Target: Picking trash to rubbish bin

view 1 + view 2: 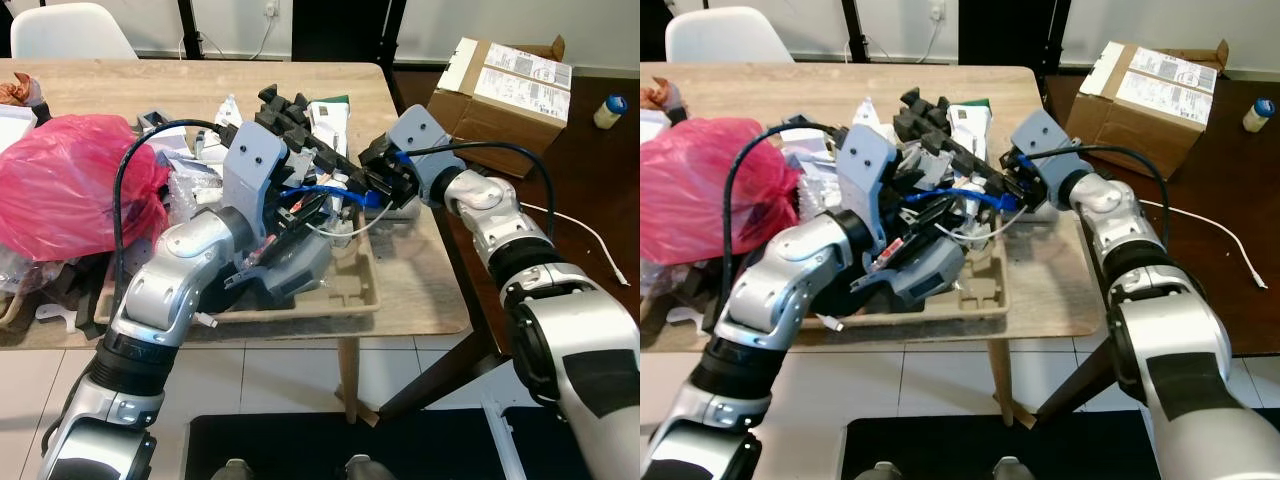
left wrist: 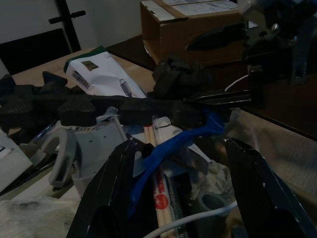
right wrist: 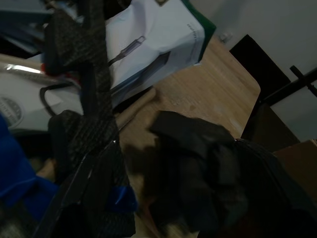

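Trash is heaped on the wooden table (image 1: 420, 290): a long black foam strip (image 1: 300, 125), a blue plastic strip (image 1: 330, 192), a white carton (image 1: 330, 115) and a pulp tray (image 1: 350, 290). My left gripper (image 1: 300, 240) hangs open over the tray. In its wrist view the blue plastic strip (image 2: 173, 144) and chopstick wrappers lie between the fingers (image 2: 114, 188). My right gripper (image 1: 375, 175) is at the heap's right end, open around a black foam lump (image 3: 193, 148). The foam strip (image 3: 94, 74) runs beside one of its fingers.
A red plastic bag (image 1: 70, 185) bulges at the table's left. On the dark table to the right stand a cardboard box (image 1: 510, 90) and a small bottle (image 1: 610, 110), with a white cable (image 1: 590, 235) nearby. A white chair (image 1: 70, 30) stands behind the table.
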`<state>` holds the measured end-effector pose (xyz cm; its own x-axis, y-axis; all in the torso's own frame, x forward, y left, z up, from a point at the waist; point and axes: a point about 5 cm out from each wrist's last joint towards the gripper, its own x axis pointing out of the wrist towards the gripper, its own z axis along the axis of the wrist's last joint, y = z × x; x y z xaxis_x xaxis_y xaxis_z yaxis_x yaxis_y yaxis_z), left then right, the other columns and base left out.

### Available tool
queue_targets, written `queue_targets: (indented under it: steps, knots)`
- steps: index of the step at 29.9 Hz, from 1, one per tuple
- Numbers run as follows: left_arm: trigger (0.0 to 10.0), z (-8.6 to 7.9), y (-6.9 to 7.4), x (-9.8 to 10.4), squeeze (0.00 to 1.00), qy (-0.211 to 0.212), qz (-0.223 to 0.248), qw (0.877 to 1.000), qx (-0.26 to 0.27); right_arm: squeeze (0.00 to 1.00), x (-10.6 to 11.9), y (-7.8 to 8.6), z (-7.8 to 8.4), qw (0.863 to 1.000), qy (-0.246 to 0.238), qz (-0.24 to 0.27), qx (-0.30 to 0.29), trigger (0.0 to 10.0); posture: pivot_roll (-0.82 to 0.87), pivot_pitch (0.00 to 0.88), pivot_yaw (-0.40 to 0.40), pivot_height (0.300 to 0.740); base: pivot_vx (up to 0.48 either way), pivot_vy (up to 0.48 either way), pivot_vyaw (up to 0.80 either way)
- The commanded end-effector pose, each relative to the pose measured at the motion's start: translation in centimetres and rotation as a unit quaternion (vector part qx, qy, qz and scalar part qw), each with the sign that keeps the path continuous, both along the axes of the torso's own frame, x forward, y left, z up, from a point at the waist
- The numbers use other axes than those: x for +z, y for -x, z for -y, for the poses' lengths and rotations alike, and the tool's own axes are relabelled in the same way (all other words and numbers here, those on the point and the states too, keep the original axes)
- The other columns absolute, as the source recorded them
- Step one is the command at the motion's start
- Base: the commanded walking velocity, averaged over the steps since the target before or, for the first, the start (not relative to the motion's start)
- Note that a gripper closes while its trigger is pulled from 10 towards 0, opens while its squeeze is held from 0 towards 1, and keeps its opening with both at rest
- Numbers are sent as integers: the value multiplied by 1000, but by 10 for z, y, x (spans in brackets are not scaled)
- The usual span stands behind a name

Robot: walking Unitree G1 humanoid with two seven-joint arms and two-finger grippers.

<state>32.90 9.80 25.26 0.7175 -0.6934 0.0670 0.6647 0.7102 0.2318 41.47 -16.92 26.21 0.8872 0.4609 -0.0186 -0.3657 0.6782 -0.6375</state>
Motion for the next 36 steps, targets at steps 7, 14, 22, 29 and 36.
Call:
queue_targets:
  steps: [7,14,22,29,36]
  knots:
    - [10000,2,1,-3,0,-7,1,1000,-4,1000,10,1,7,1000,14,14,2,10000,63,195,-13,740,0,0,0]
    - [10000,2,0,-4,0,-8,2,1000,-6,0,37,5,20,999,-22,16,41,10000,57,177,-10,740,0,0,0]
    - [10000,3,0,-4,0,-8,3,1000,-10,0,30,10,26,996,19,-17,82,10000,55,172,-11,740,0,0,0]
    - [10000,2,0,-4,0,-8,2,1000,-12,0,20,13,26,991,53,-51,109,10000,56,171,-6,740,0,0,0]
    - [10000,3,0,-4,0,-10,2,1000,-16,0,9,13,14,987,56,-67,133,10000,58,174,4,740,0,0,0]
